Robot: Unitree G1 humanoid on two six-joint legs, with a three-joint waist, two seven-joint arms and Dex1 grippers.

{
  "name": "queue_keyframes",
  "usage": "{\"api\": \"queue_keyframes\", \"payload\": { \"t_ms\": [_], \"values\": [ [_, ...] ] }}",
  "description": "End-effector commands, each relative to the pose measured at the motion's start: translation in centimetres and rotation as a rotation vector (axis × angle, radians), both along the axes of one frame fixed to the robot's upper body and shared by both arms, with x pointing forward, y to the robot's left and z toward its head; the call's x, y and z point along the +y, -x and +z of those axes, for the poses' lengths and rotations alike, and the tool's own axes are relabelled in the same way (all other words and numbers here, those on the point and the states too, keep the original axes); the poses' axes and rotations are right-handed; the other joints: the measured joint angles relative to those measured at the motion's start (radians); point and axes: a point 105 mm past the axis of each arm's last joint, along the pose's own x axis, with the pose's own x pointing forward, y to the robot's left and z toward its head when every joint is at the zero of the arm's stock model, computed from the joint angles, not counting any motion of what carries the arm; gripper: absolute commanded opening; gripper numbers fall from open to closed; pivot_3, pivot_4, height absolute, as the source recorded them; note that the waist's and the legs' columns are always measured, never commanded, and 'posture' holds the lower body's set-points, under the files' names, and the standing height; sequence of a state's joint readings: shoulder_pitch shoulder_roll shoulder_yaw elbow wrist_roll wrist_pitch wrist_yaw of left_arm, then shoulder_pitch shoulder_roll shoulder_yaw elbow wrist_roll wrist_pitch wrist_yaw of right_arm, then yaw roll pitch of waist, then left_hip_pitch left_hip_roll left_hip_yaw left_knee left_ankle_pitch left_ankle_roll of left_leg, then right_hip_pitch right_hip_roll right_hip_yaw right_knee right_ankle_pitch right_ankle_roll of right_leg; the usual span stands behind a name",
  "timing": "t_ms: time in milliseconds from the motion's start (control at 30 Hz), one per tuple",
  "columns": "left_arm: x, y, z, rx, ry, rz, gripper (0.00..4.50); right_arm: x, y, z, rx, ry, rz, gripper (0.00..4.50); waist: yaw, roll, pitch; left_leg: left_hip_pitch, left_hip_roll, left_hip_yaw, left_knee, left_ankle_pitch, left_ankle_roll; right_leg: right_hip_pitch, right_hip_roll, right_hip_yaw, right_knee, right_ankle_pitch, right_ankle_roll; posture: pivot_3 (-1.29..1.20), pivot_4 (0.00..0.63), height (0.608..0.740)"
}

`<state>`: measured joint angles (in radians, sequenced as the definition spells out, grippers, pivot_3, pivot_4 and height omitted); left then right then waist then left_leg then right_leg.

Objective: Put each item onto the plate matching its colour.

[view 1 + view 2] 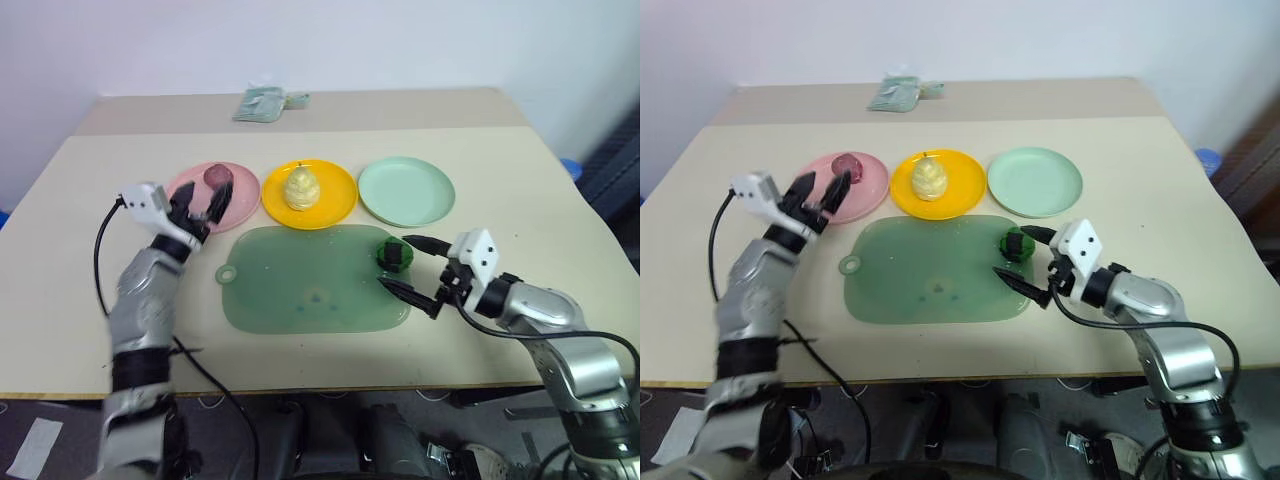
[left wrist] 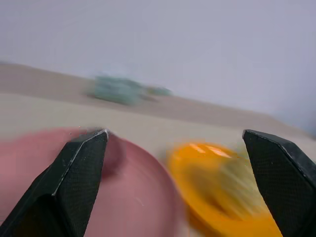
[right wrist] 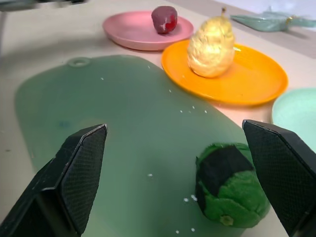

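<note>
From the head camera, a smooth tan bench (image 1: pixel 500 330) held three round, shallow plastic plates in a row. The pink plate (image 1: pixel 240 190) was on the robot's left, the yellow plate (image 1: pixel 335 195) in the middle and the mint green plate (image 1: pixel 406 191) on the right. A small dark red fruit (image 1: pixel 217 175) sat on the pink plate. A bumpy pale yellow pear (image 1: pixel 301 187) stood upright on the yellow plate. The mint green plate was bare. Just in front of the plates lay a big see-through green mat (image 1: pixel 300 280) with rounded corners and a small hole at one end. A little round green toy (image 1: pixel 394 254) with a dark patch sat near the mat's right edge. The left gripper (image 1: pixel 203 208) hung over the near side of the pink plate with its black fingers apart and nothing between them. The right gripper (image 1: pixel 412 268) was low at the mat's right edge, its fingers wide apart on either side of the green toy, not touching it. A crumpled pale green bag (image 1: pixel 268 103) lay at the far side of the bench.

In the left wrist view, two pointed black fingers (image 2: pixel 74 182) stood wide apart over the blurry pink and yellow plates.

In the right wrist view, the two rough black fingers (image 3: pixel 74 177) stood wide apart, and the leafy-looking green toy (image 3: pixel 229 185) lay on the mat between them, closer to one.
</note>
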<state>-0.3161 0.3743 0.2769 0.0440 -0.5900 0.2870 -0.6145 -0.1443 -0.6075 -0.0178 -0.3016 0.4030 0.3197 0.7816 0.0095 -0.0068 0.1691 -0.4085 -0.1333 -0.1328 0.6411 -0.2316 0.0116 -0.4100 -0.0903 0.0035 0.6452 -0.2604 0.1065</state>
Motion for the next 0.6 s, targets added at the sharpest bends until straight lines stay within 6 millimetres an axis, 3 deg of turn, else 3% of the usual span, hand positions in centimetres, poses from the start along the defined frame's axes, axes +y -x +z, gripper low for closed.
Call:
{"api": "queue_keyframes", "payload": {
  "t_ms": [33,267,600],
  "values": [
    [-2.3,4.0,0.7,-0.049,-0.138,-0.319,4.48,0.9,-1.1,0.2,-0.036,0.007,0.009,4.50,-0.001,0.000,0.000,0.000,0.000,0.000,0.000,0.000,0.000,0.000,0.000,0.000,0.000,0.000,0.000,0.00,0.150,0.740],
    [-2.2,9.4,-0.6,0.015,-0.346,-0.667,4.48,1.6,-3.1,-0.4,-0.056,0.025,-0.010,4.50,0.003,0.002,0.001,0.000,0.000,0.000,-0.001,-0.001,0.001,0.000,0.000,0.001,-0.001,0.000,-0.001,0.00,0.150,0.740],
    [-3.2,11.7,-0.4,-0.010,-0.427,-0.788,4.48,1.6,-3.6,-2.0,-0.014,0.039,-0.023,4.50,0.002,0.002,0.001,0.001,0.000,0.000,-0.008,0.000,-0.001,-0.003,0.000,0.002,-0.001,-0.001,-0.002,0.00,0.150,0.740]
  ]
}}
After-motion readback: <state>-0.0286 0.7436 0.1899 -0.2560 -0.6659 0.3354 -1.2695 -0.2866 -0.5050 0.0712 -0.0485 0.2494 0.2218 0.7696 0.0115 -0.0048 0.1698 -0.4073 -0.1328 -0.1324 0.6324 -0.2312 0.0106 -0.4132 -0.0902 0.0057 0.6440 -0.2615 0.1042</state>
